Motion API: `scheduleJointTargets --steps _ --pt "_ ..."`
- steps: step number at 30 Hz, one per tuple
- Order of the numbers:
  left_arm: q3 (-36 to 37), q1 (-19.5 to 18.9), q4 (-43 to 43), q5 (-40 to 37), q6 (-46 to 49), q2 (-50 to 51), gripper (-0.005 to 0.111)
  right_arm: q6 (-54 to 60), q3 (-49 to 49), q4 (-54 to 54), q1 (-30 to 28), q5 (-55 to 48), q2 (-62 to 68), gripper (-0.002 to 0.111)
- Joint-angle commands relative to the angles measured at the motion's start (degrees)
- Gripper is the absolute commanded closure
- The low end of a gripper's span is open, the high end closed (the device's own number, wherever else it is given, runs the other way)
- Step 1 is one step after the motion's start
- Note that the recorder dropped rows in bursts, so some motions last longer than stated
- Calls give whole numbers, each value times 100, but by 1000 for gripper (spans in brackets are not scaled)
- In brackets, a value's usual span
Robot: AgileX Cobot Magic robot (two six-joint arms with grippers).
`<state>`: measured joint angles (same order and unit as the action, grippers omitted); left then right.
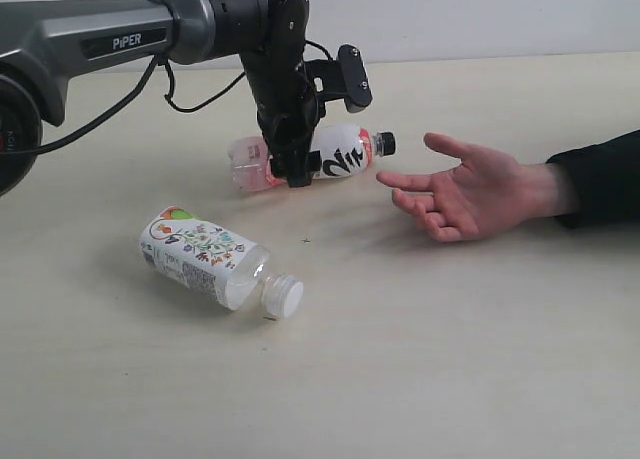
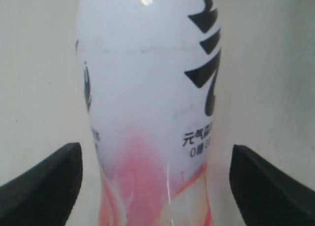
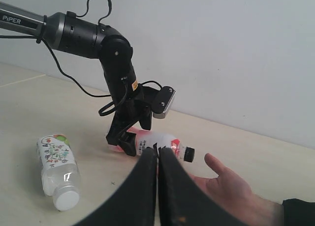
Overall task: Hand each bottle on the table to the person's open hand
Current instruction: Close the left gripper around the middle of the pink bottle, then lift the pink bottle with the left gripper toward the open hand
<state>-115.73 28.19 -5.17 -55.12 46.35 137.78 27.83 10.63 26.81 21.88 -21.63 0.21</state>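
Floral bottle (image 1: 212,256) lies on its side on the tabletop (image 1: 450,359), left of centre, white cap toward the near edge; left gripper (image 1: 290,169) sits over the pink-white bottle (image 1: 335,151), fingers (image 2: 47,186) wide apart on either side of its body, contact not discernible; bottle horizontal, black cap pointing at the person's open hand (image 1: 470,189), palm up, just beside the cap, not touching; right gripper (image 3: 157,159) fingers pressed together, holding nothing.

Black-capped bottle (image 1: 335,153) left of open hand (image 1: 470,191), floral bottle (image 1: 205,254) nearer the camera on table (image 1: 450,359)
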Motion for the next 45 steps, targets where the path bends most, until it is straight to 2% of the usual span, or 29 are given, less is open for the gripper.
scheduleJointTargets --steps 1,24,28,35,41,45 --pt "-22 -10 -16 -14 -170 -12 28 0 -8 14 8 22 -21 106" --pt "-22 -10 -48 -46 -244 85 30 11 -8 14 8 22 -21 106" --pt "-22 -10 -48 -52 -244 74 49 11 -8 14 8 22 -21 106" --pt "-22 -10 -48 -26 -244 0 106 11 -8 14 8 22 -21 106" --pt "-22 -10 -48 -32 -458 -346 107 11 -8 14 8 22 -21 106" --pt "-22 2 -48 -10 -1516 -742 107 11 -8 14 8 22 -21 106"
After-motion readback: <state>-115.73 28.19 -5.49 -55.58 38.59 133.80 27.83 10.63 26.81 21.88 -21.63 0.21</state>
